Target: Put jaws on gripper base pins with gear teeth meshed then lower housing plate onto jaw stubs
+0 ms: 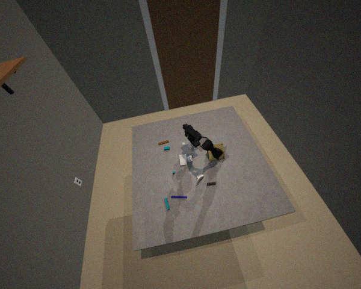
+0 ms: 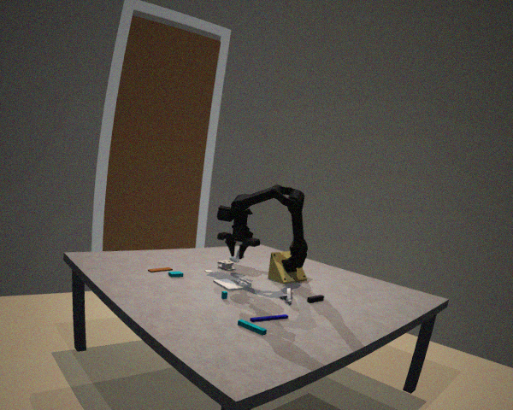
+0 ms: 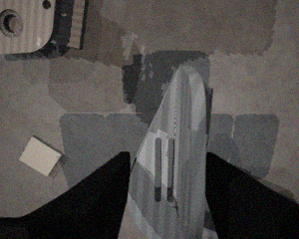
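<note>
My gripper (image 2: pixel 236 256) (image 3: pixel 165 160) is shut on a white jaw (image 3: pixel 186 100) and holds it above the table. The jaw is pointed, with two narrow slots. A white blocky part (image 2: pixel 225 265) (image 3: pixel 27 35), apparently the gripper base, stands behind it; the wrist view shows a round ring there and cuts it off at upper left. Its pins cannot be made out. A flat white plate (image 1: pixel 183 159) (image 2: pixel 225 283), apparently the housing plate, lies in front. A small pale part (image 1: pixel 189 158) beside it is unclear. Another white piece (image 1: pixel 200 177) (image 2: pixel 288 295), apparently the other jaw, lies nearer the front.
A small white block (image 1: pixel 183 143) (image 3: pixel 41 155) lies left of the gripper. A cyan block (image 1: pixel 166 148), an orange bar (image 1: pixel 163 142), a cyan cube (image 2: pixel 224 295), a black bar (image 2: pixel 315 298), a blue bar (image 2: pixel 268 318) and a cyan bar (image 2: pixel 251 326) lie around. The arm's olive mount (image 2: pixel 278 269) stands right.
</note>
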`<state>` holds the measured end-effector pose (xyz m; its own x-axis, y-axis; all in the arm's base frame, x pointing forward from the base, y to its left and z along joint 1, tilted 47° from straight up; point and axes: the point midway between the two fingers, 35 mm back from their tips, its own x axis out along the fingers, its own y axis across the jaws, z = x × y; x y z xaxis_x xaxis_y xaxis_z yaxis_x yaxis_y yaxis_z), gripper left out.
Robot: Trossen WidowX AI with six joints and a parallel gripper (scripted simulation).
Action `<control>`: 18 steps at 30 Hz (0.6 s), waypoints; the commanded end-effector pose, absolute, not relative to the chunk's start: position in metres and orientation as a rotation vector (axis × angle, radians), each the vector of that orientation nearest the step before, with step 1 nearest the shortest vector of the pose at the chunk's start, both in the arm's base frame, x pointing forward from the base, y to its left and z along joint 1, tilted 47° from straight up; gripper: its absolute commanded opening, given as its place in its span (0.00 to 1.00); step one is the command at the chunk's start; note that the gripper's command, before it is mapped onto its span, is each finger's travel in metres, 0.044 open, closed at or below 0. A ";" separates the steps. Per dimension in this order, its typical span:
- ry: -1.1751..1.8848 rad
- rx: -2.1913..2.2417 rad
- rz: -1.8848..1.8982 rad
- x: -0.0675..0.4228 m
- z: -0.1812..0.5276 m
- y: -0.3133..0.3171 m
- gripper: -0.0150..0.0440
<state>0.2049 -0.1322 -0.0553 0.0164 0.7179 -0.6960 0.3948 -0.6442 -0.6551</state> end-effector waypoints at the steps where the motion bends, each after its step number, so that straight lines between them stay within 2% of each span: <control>1: -1.223 -2.066 1.653 0.206 -0.052 -0.132 0.48; 18: -1.646 -2.274 1.512 0.211 -0.040 -0.122 0.48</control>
<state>0.2102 -0.1238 -0.0441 0.0132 0.7144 -0.6996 0.7169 -0.4945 -0.4914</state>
